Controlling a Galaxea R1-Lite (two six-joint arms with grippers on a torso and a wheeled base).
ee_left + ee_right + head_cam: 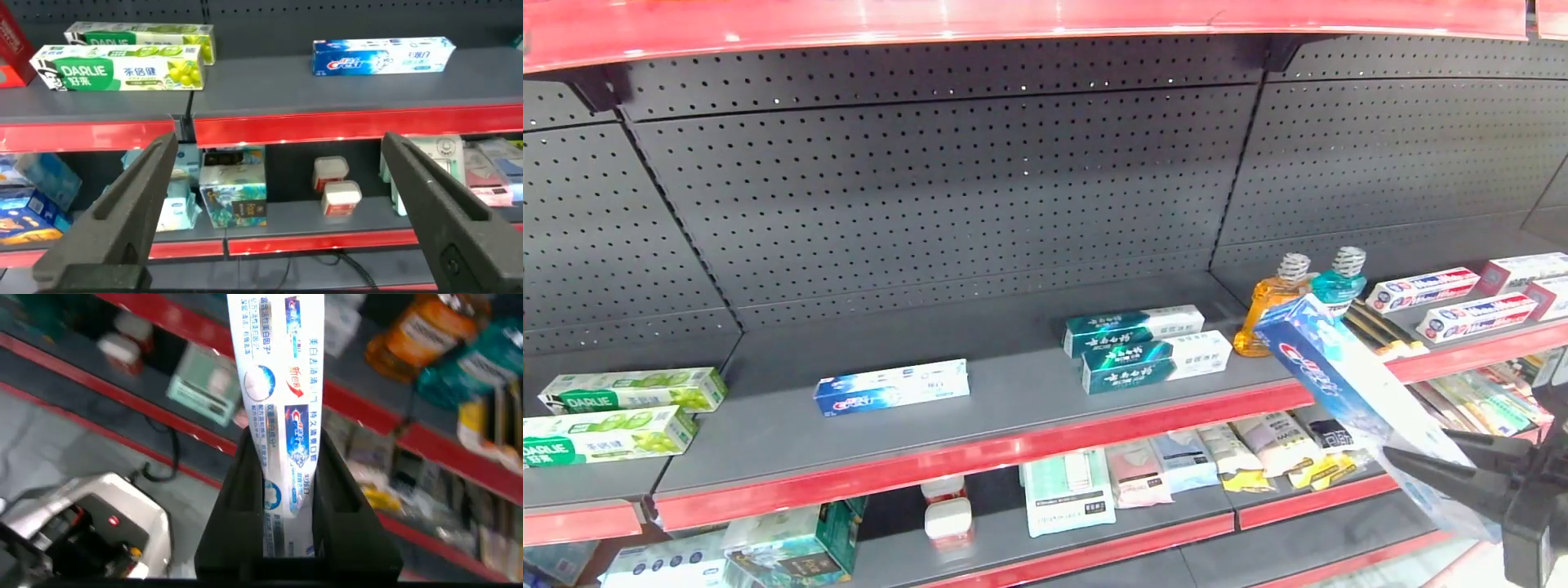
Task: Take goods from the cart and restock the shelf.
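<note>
- Toothpaste box (1347, 392) (278, 416), blue and white, gripped near its lower end by the right claw (1417, 445) (283, 441), fingers clenched on its two long sides.
- Held tilted in the air before the right part of the shelf (980, 453) (327, 126), its upper end up at the shelf's red front edge, just before the orange mouthwash bottle (1270, 314) and the teal mouthwash bottle (1339, 282); touching them or not, cannot tell.
- Left claw (278, 143) released, fingers spread wide with nothing between them, facing the left part of the shelf at about the level of its red edge.
- At the shelf's left end: two green toothpaste boxes (633, 390) (122, 69), lying flat, one behind the other.
- Nearer the middle: lone blue-and-white toothpaste box (892, 386) (382, 55), lying flat, well apart from the others.
- Right of the middle: two teal toothpaste boxes (1156, 362), lying close together, one behind the other.
- On the next shelf section, right of the mouthwash bottles: red-and-white toothpaste boxes (1421, 290), lying flat.
- On the lower shelf (1094, 547): packets and small boxes, too small to name.
</note>
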